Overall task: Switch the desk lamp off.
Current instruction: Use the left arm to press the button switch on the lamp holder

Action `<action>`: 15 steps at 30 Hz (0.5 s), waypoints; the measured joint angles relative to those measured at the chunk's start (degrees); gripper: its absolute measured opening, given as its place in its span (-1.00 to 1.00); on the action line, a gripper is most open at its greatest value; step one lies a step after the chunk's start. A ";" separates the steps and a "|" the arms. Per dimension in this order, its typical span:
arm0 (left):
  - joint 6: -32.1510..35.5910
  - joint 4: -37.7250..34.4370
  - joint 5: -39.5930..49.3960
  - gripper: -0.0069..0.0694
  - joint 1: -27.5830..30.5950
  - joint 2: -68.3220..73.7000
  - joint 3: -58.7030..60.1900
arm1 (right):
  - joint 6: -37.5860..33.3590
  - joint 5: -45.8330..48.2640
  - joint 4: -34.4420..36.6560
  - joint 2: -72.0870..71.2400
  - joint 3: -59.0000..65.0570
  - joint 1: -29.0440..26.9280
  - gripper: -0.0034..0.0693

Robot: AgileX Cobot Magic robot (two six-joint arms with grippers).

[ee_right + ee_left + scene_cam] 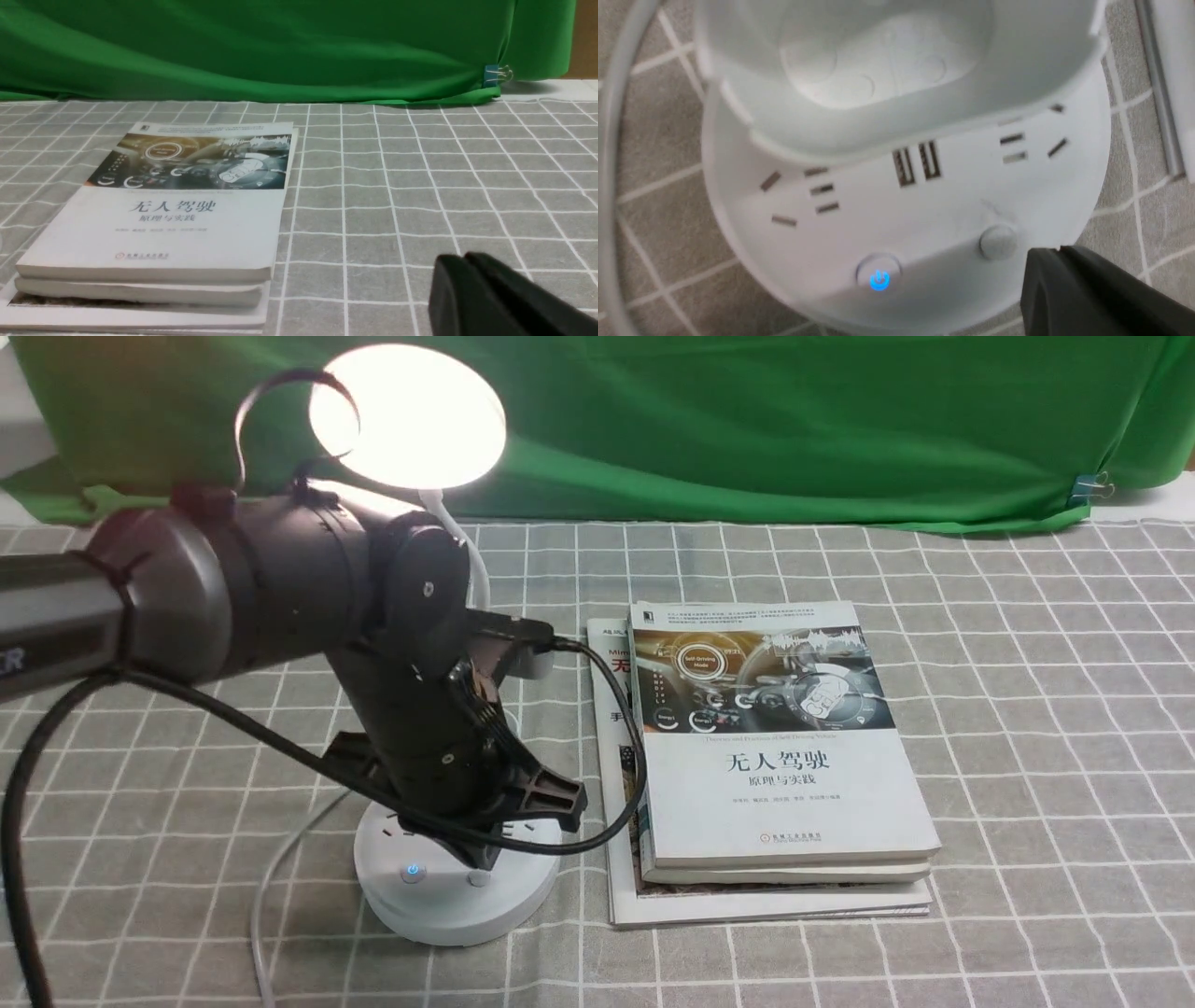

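Both jaws of the left pincer (1057,261) are pressed together with nothing between them. Its black tip hangs low over the round base (457,905) of the desk lamp (408,415), just beside the plain grey button (998,241); whether it touches the button I cannot tell. The right pincer (465,261) is likewise closed and holds nothing, sitting over the checked cloth of the desk (1027,709), apart from the stack of books (775,756). The lamp stands on the desk toward 8 o'clock in the front view, with the books at 3 o'clock from its base. Its flat disc head glows brightly at the top, ahead of the green backdrop (794,420), and a thin white neck (471,555) curves down behind the left arm. On the base, the power button (879,280) shines blue. Socket slots and two USB ports (917,163) sit between the buttons and the white cup holder (896,70).
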 joint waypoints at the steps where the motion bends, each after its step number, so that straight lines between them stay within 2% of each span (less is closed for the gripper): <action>1: 0.00 0.00 -0.10 -0.82 0.00 0.16 0.00 | 0.00 0.00 0.00 0.00 0.00 0.00 -0.81; 15: 0.80 -0.15 -0.48 -0.82 0.00 4.09 -0.29 | 0.00 0.00 0.00 0.00 0.00 0.00 -0.81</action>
